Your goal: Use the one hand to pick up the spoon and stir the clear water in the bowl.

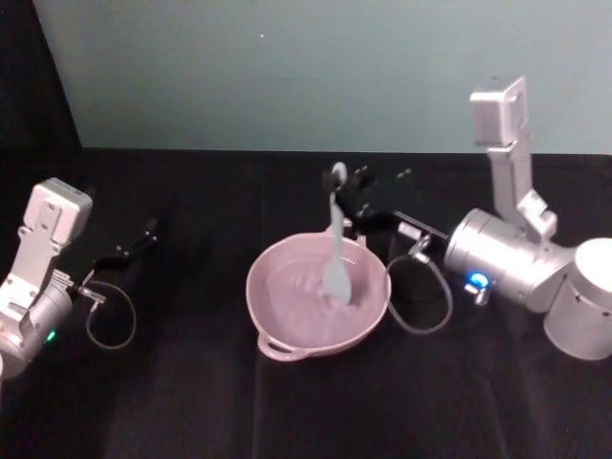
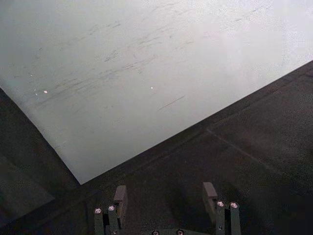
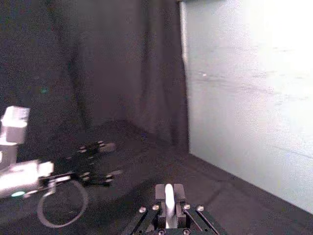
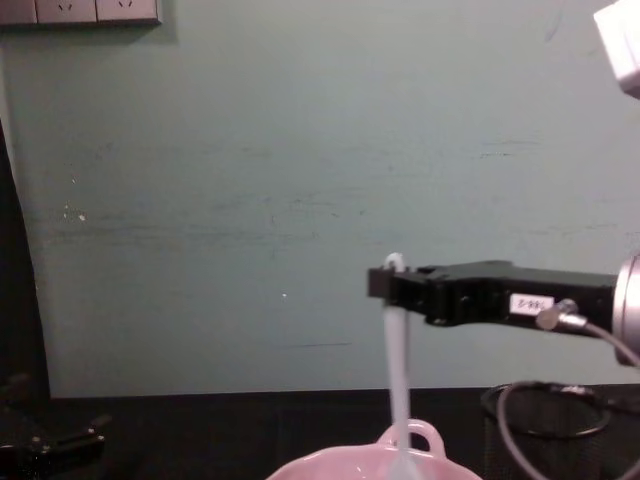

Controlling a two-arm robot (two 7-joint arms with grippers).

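R tool [image 4: 385, 283] grips spoon [image 1: 336, 251] by its top | spoon hangs down, head in pink bowl [image 1: 256, 287], mid counter [image 1: 191, 402] | L tool [image 2: 165, 196] wide, empty, parked far left

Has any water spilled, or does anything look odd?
Nothing stands out. The right hand holds the spoon nearly upright, head down in the level bowl; the black cloth around it looks dry. The left hand idles at left.
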